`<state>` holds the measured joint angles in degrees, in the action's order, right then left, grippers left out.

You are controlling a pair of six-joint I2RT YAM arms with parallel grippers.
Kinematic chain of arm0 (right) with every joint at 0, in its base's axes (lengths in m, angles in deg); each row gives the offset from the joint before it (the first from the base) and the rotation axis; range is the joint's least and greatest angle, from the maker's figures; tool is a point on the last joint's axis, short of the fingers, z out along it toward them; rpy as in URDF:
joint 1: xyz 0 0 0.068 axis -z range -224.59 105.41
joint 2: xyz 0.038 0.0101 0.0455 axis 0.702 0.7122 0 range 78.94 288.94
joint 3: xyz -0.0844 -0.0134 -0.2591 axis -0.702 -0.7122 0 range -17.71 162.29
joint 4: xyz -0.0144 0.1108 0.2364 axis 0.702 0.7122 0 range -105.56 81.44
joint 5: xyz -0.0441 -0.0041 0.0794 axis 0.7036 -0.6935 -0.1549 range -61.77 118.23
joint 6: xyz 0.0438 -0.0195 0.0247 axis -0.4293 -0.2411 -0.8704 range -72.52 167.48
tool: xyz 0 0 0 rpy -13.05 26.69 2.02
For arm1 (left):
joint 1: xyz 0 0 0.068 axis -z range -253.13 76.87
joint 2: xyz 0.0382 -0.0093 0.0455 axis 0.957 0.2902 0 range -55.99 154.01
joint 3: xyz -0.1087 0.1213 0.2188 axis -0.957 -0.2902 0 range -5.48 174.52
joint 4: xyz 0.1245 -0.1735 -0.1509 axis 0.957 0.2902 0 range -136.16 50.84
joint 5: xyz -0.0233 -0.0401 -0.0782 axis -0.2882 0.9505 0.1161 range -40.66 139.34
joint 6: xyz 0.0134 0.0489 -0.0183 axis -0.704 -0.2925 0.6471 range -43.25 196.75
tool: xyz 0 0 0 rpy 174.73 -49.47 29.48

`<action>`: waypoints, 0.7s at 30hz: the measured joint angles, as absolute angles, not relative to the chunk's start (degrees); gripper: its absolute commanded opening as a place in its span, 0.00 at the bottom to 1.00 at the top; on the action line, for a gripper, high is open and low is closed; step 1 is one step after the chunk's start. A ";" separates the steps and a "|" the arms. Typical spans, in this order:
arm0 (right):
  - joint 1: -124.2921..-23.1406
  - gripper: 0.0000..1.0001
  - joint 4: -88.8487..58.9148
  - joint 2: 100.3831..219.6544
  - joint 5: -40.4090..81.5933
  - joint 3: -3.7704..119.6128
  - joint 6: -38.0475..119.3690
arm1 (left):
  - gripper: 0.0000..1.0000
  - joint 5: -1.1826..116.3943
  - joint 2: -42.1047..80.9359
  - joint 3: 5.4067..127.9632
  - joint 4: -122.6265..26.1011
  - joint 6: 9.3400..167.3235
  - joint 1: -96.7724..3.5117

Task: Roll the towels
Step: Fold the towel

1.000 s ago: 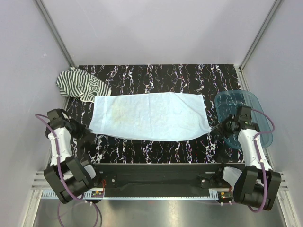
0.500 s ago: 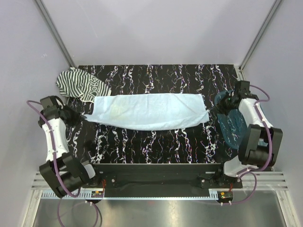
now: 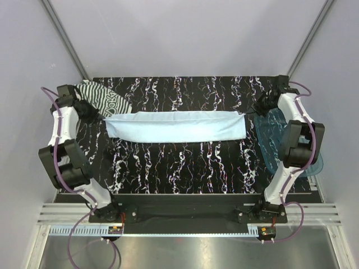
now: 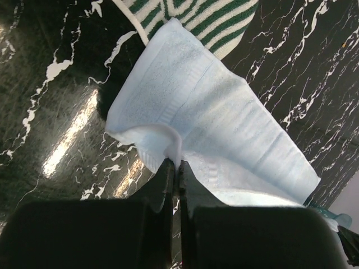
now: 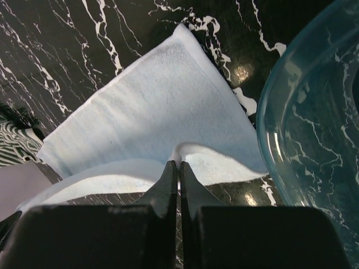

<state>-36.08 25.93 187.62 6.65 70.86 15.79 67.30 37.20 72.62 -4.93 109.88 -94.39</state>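
The pale blue towel (image 3: 176, 127) lies folded into a long narrow band across the black marbled table (image 3: 179, 168). My left gripper (image 3: 100, 114) is shut on the pale blue towel's left end; the wrist view shows a pinched ridge of the towel (image 4: 185, 106) between its fingertips. My right gripper (image 3: 252, 112) is shut on the right end, where a fold of the towel (image 5: 151, 112) rises into its jaws. The striped towel (image 3: 101, 98) lies crumpled at the back left, partly under the blue one, and its stripes (image 4: 196, 17) show beyond the held end.
A translucent blue plastic tray (image 3: 280, 143) sits at the table's right edge, close beside my right gripper, and its rim (image 5: 269, 140) fills the right of that wrist view. Grey walls enclose the table at the back and sides.
Both grippers have carried the near edge of the pale blue towel away from the arm bases to the far edge, folding the wide sheet in half into a narrow band.
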 measured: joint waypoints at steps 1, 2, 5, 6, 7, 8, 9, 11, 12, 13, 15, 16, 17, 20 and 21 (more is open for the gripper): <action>-36.10 0.00 26.26 188.65 6.69 71.93 15.82 | 0.00 67.04 38.14 73.36 -4.75 109.94 -93.93; -36.14 0.00 26.55 189.79 6.74 72.98 15.82 | 0.00 66.64 39.25 74.33 -4.58 110.05 -93.40; -36.19 0.00 27.40 193.00 6.78 76.02 15.82 | 0.00 65.62 42.14 76.67 -4.20 110.31 -92.24; -36.19 0.00 27.66 193.96 6.78 76.87 15.82 | 0.00 65.33 43.10 77.50 -4.14 110.42 -91.94; -36.23 0.00 27.88 195.01 6.78 77.79 15.82 | 0.00 65.05 43.91 78.17 -4.16 110.49 -91.74; -36.25 0.00 27.97 195.82 6.78 78.53 15.82 | 0.00 64.85 44.50 78.59 -4.14 110.55 -91.61; -36.29 0.00 28.10 196.78 6.80 79.43 15.82 | 0.00 64.63 45.20 79.11 -4.03 110.71 -91.50; -36.36 0.00 28.58 198.40 7.13 81.00 15.82 | 0.00 64.07 46.38 80.01 -3.72 110.86 -91.39; -36.38 0.00 28.91 199.12 7.24 81.77 15.82 | 0.00 63.80 46.94 80.47 -3.61 110.88 -91.37; -36.40 0.00 29.19 199.77 7.39 82.47 15.82 | 0.00 63.56 47.45 81.04 -3.44 110.88 -91.37; -36.40 0.00 29.56 201.11 7.70 83.98 15.82 | 0.00 63.02 48.69 82.39 -2.96 110.90 -91.28; -36.40 0.00 29.82 201.78 7.76 84.79 15.82 | 0.00 62.80 49.33 83.16 -2.74 110.88 -91.22; -36.40 0.00 29.87 202.31 7.79 85.35 15.84 | 0.00 62.60 50.09 84.07 -2.52 110.88 -91.19; -36.40 0.00 30.61 204.30 7.83 87.80 15.82 | 0.00 62.14 52.47 86.81 -2.17 110.88 -90.80; -36.43 0.00 30.79 205.02 7.83 88.57 15.82 | 0.00 61.95 53.35 87.62 -2.00 110.88 -90.60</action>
<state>-36.43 30.79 205.02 7.83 88.57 15.82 61.95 53.35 87.62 -2.00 110.88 -90.60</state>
